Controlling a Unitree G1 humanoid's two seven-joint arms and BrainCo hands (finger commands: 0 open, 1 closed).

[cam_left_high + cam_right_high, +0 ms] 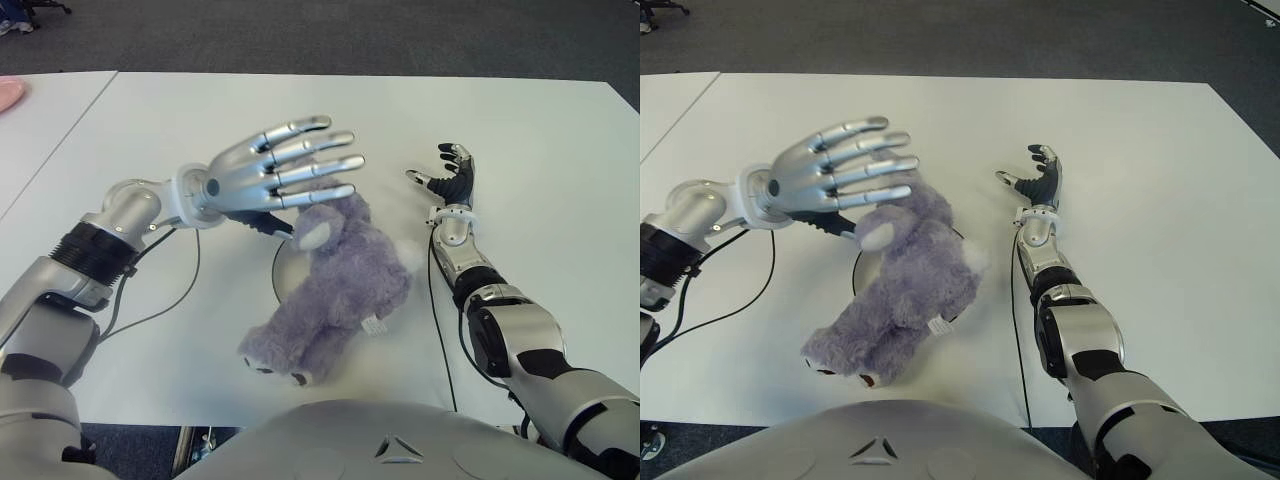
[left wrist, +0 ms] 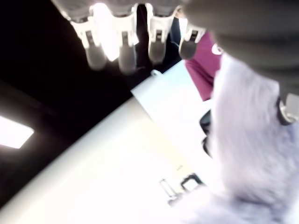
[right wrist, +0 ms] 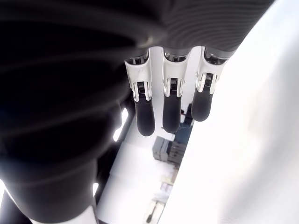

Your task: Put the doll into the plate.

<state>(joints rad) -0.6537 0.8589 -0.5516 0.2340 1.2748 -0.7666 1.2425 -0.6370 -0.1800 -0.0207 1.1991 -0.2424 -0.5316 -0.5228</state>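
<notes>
A fluffy purple doll (image 1: 340, 280) lies on its side across a pale plate (image 1: 277, 268), of which only a dark rim arc shows by the doll's left side. The doll's head points away from me and its feet toward the table's near edge. My left hand (image 1: 300, 165) hovers just over the doll's head, fingers (image 1: 880, 165) spread flat and holding nothing; its thumb shows beside the doll's ear. In the left wrist view the doll's fur (image 2: 252, 140) shows at the right side. My right hand (image 1: 450, 175) shows open to the right of the doll.
Black cables (image 1: 185, 290) run across the white table (image 1: 540, 130) by both arms. A pink object (image 1: 8, 92) sits at the far left edge on a neighbouring table. Dark carpet lies beyond the far edge.
</notes>
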